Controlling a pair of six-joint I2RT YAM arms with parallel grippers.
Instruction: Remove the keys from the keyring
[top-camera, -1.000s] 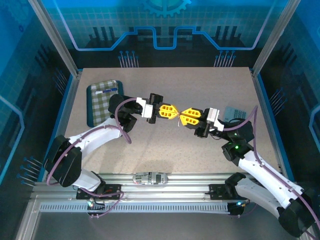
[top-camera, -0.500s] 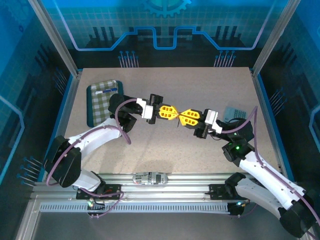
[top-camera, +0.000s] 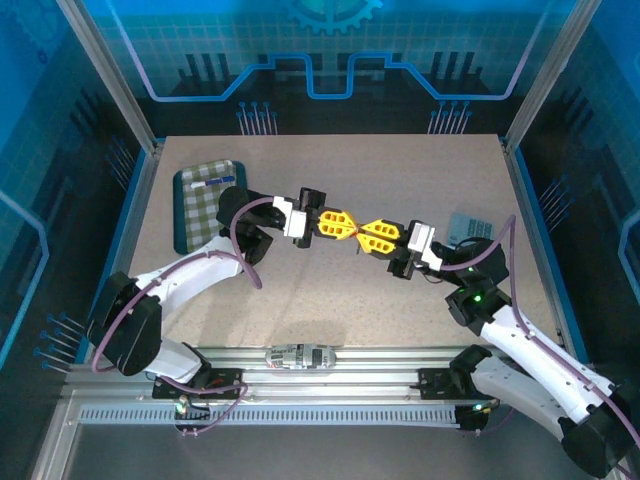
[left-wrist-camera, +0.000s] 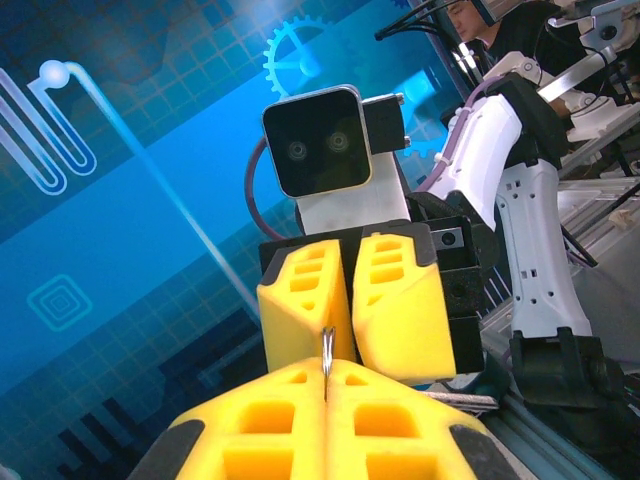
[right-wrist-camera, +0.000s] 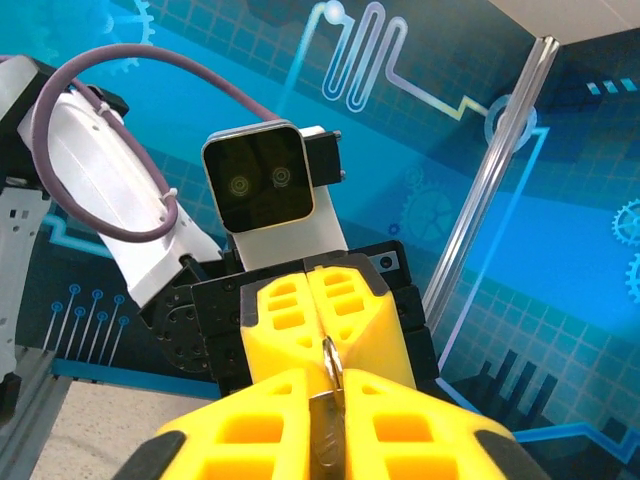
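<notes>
Held in place, right of the checked mat (top-camera: 205, 208), right gripper (top-camera: 366, 233) pinches the key (right-wrist-camera: 325, 440), left gripper (top-camera: 350, 228) clamps the keyring (left-wrist-camera: 326, 350); unthreading seems underway, needing a careful twist next.

Even bright overhead light, faint shadows on the beige tabletop (top-camera: 400, 180), blue-tinted walls (top-camera: 420, 40), yellow left gripper (left-wrist-camera: 325, 385) slightly soft up close
</notes>
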